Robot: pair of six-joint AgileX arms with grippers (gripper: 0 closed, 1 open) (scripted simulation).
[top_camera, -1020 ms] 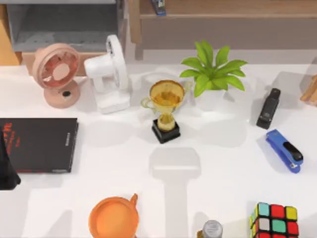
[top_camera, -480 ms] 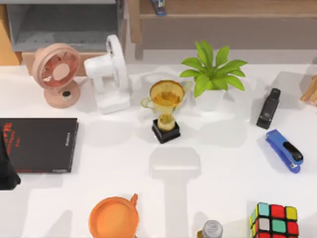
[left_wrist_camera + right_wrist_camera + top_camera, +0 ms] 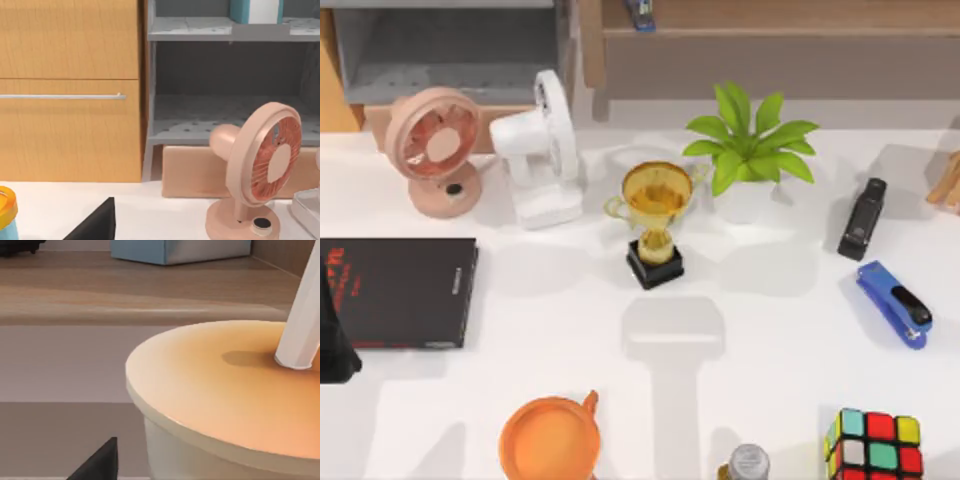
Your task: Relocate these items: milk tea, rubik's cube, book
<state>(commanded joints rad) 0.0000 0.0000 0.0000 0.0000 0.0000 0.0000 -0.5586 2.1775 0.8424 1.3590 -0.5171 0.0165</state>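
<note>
Close in front of the right gripper [image 3: 97, 462]: milk tea [image 3: 225, 390]; whether it is held, cannot tell. Rubik's cube [image 3: 875, 445] unmoved over the last second, left arm [image 3: 332, 340] parked, so no visible progress.

Our rubik's cube [image 3: 875, 446] sits at the table's near right corner. Our milk tea [image 3: 235, 405], pale cup, orange lid, white straw, stands upright. Our black book lies flat at the table's left edge.

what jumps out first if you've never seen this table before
The gold trophy stands mid-table, with the green potted plant just behind it to the right. The colourful rubik's cube sits at the near right edge. In the right wrist view, the milk tea with its white straw looms close.
</note>
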